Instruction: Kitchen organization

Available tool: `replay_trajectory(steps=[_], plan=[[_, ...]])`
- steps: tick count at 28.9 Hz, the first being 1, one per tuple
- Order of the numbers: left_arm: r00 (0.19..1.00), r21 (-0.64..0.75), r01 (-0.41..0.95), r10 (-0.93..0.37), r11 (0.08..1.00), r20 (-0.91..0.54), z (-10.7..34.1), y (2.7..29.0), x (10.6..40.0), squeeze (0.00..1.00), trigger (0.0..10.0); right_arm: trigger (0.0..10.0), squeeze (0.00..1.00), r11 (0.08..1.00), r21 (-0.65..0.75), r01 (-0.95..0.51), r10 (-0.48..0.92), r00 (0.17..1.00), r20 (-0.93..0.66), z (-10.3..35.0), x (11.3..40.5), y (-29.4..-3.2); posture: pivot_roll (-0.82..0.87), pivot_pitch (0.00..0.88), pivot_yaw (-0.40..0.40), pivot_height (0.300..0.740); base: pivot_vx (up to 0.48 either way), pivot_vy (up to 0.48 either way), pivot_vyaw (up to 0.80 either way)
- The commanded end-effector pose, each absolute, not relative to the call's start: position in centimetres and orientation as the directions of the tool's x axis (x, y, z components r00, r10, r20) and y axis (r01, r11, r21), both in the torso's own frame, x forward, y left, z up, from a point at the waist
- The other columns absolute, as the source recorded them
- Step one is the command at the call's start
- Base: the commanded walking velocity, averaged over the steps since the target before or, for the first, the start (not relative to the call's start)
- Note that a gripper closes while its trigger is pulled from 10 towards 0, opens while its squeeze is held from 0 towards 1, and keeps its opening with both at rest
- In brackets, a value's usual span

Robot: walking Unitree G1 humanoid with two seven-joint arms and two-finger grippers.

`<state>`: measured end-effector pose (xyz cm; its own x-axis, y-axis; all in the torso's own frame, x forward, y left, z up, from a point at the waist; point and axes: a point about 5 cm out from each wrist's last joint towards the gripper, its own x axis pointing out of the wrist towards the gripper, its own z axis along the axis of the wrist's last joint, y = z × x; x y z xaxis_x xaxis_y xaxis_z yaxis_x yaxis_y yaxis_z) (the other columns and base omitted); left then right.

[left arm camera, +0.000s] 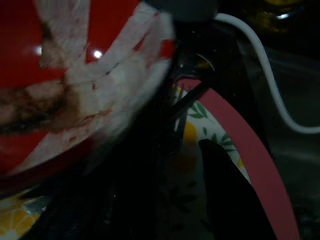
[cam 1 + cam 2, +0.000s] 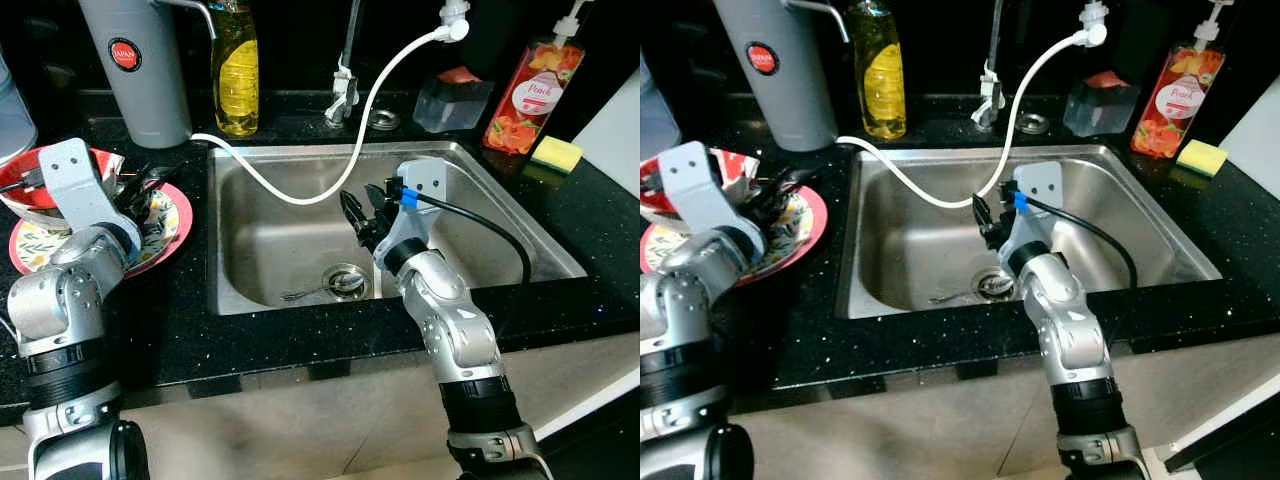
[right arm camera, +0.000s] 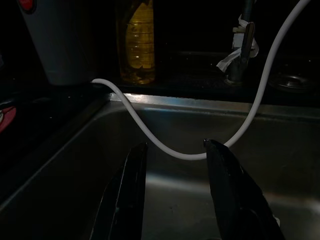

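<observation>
A steel sink (image 2: 500, 215) holds a spoon (image 2: 312, 292) lying with its head on the drain (image 2: 346, 281). My right gripper (image 2: 360, 215) hangs open over the middle of the basin with nothing between its fingers (image 3: 127, 195). A white hose (image 3: 150, 137) sags just past their tips. On the counter at the left, a red bowl (image 2: 35, 190) with crumpled, stained paper (image 1: 100, 85) sits on a floral plate (image 2: 170, 235) with a pink rim. My left gripper (image 2: 150, 190) is low over that plate, right beside the bowl.
Along the back stand a grey flask (image 2: 140, 70), a yellow soap bottle (image 2: 236, 70), the tap (image 2: 345, 85), a clear container (image 2: 452, 100) and a peach pump bottle (image 2: 525, 95). A yellow sponge (image 2: 556, 153) lies at the sink's right. The counter's front edge is close.
</observation>
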<state>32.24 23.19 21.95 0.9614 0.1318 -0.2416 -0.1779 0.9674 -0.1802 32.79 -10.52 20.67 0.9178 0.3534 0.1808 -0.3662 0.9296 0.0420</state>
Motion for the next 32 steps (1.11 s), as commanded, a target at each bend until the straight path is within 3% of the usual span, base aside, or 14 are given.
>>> replay_trajectory(steps=[1,13,17,23,24,26,27,30,32], plan=[[0.966,-0.13,-0.163,0.131,0.978,-0.225,22.2,23.0,32.2,0.0,10.0,10.0,0.0,0.933,0.046,-0.356,0.343,0.922,0.179,20.5,32.9,-10.7,0.08,0.0,-0.061,0.74,0.0,0.0,0.0],[0.949,-0.162,-0.185,0.133,0.969,-0.286,21.2,23.1,32.3,0.0,10.0,10.0,0.0,0.937,0.046,-0.348,0.334,0.925,0.18,20.5,32.8,-10.9,0.07,0.0,-0.05,0.74,0.0,0.0,0.0],[0.945,-0.246,-0.187,0.105,0.951,-0.311,20.9,22.9,32.4,0.0,10.0,10.0,0.0,0.938,0.047,-0.343,0.33,0.926,0.183,20.5,32.8,-11.0,0.07,0.0,-0.05,0.74,0.0,0.0,0.0],[0.931,-0.224,-0.192,0.106,0.955,-0.348,20.3,23.0,32.3,0.0,10.0,10.0,0.0,0.938,0.049,-0.342,0.328,0.926,0.184,20.5,32.8,-11.0,0.07,0.0,-0.05,0.74,0.0,0.0,0.0],[0.929,-0.221,-0.193,0.106,0.956,-0.354,20.2,22.9,32.3,0.0,8.6,10.0,0.0,0.939,0.049,-0.342,0.328,0.927,0.184,20.5,32.8,-11.0,0.07,0.0,-0.05,0.74,0.0,0.0,0.0],[0.928,-0.217,-0.194,0.107,0.957,-0.356,20.1,22.9,32.3,0.0,8.6,10.0,0.0,0.939,0.05,-0.341,0.327,0.927,0.183,20.5,32.8,-11.0,0.07,0.0,-0.05,0.74,0.0,0.0,0.0],[0.929,-0.211,-0.193,0.108,0.958,-0.355,20.1,22.9,32.3,0.0,7.8,10.0,0.0,0.939,0.049,-0.341,0.327,0.927,0.183,20.5,32.8,-11.0,0.07,0.0,-0.047,0.74,0.0,0.0,0.0],[0.928,-0.162,-0.198,0.131,0.967,-0.349,20.4,23.0,32.3,0.0,9.7,10.0,0.0,0.939,0.049,-0.341,0.327,0.927,0.185,20.6,32.8,-11.0,0.07,0.0,-0.048,0.74,0.0,0.0,0.0],[0.925,-0.128,-0.21,0.155,0.969,-0.346,20.5,23.1,32.3,0.0,10.0,10.0,0.0,0.939,0.049,-0.341,0.327,0.926,0.186,20.6,32.8,-11.0,0.07,0.0,-0.048,0.74,0.0,0.0,0.0]])
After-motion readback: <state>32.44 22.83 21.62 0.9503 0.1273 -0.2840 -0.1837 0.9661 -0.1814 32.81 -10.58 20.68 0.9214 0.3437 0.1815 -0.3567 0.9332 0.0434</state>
